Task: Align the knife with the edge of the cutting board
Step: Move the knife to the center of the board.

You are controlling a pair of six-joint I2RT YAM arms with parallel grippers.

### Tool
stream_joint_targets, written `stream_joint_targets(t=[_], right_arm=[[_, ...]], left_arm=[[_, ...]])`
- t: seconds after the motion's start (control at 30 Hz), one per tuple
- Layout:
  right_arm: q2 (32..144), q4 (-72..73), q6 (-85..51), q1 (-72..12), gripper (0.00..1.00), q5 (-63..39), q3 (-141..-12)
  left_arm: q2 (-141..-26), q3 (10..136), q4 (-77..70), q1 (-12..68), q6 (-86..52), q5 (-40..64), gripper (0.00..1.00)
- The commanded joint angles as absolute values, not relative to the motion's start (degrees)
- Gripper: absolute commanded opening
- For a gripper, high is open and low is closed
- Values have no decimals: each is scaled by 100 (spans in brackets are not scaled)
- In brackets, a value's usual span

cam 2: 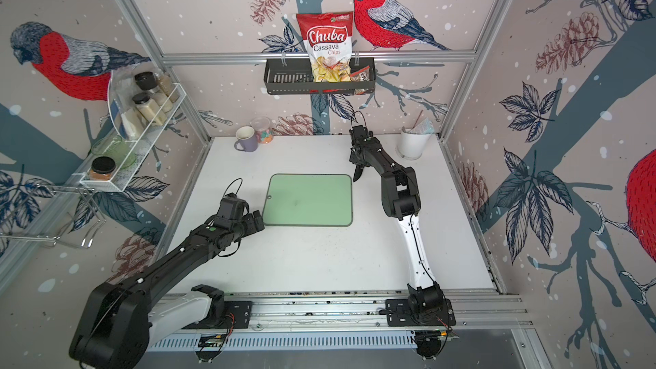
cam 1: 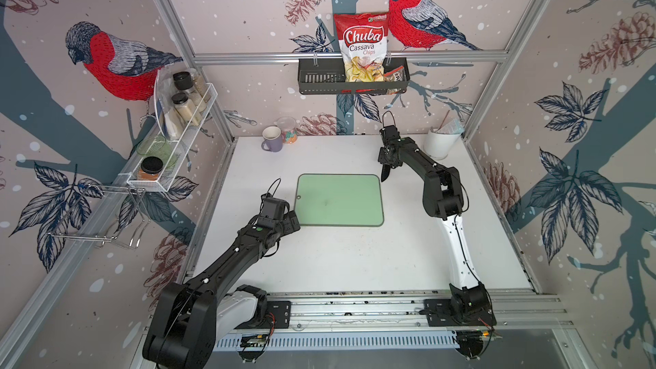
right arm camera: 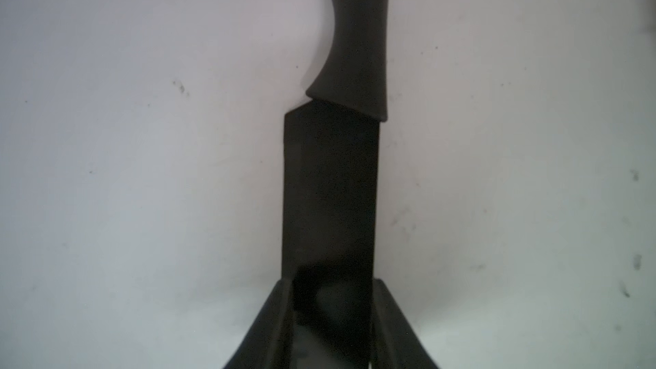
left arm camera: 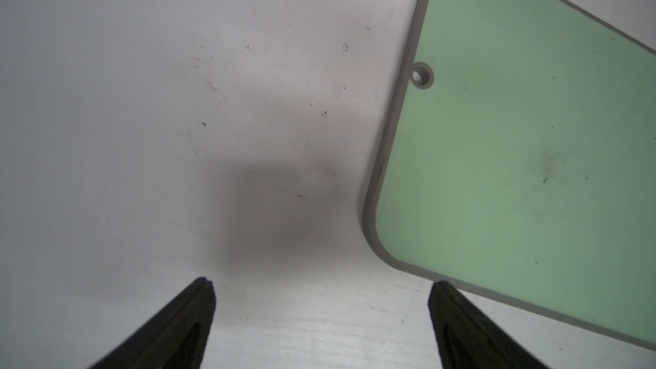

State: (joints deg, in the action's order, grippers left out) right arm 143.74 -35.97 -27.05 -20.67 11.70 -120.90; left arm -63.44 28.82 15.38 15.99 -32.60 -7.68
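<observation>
And here's the right gripper [right arm camera: 330, 283] down on the knife [right arm camera: 330, 189], fingers pinched in against the two long edges of the black blade, part-way between handle and tip; whether the knife is off the white table [cam 1: 319, 260] yet, I can't tell. In a top view only the pointed tip shows, poking out under the gripper just beside the far right corner of the pale green cutting board [cam 1: 340, 200], apart from the rim, with the handle running toward the table's far edge. Across at the board's near left corner, the left gripper [left arm camera: 319, 285] hovers wide open with nothing in it. Now, the knife looks light and rigid, but that flat blade is thin and likely slick, so a pinch across it could let it swivel, with the thicker handle dragging its end round. A hold closer to where blade meets handle looks steadier to me, or simply slide it flat along the table to the board's right edge.
</observation>
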Motion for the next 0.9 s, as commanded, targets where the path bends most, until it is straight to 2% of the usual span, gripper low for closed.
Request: stream_joint_targets(t=[0.0, 0.1, 0.2, 0.37, 0.53, 0.63, 0.73, 0.87], right_arm=[[13976, -4536, -2778, -2107, 30, 649, -10832], [13304, -4014, -3007, -2153, 24, 516, -9608], [12531, -3471, -3230, -2158, 23, 318, -8334], [11167, -2862, -3588, -2104, 23, 564, -6217], [9731, -2416, -3993, -2197, 24, 72, -4409], [8689, -2545, -4298, -2729, 38, 45, -4142], [8218, -3029, -3981, -2975, 60, 348, -4670], [8228, -3405, -2816, -2769, 75, 1225, -5612]], left_arm=[[-6328, 2874, 1465, 1599, -3243, -809, 96], [-6294, 2860, 1461, 1603, -3254, -803, 96], [-6266, 2840, 1446, 1608, -3260, -802, 96], [-6219, 2827, 1447, 1633, -3269, -799, 96], [-6131, 2809, 1467, 1670, -3276, -841, 96], [-6053, 2752, 1408, 1680, -3289, -859, 96], [-6030, 2755, 1435, 1679, -3293, -906, 96], [-5992, 2746, 1465, 1681, -3289, -916, 96]])
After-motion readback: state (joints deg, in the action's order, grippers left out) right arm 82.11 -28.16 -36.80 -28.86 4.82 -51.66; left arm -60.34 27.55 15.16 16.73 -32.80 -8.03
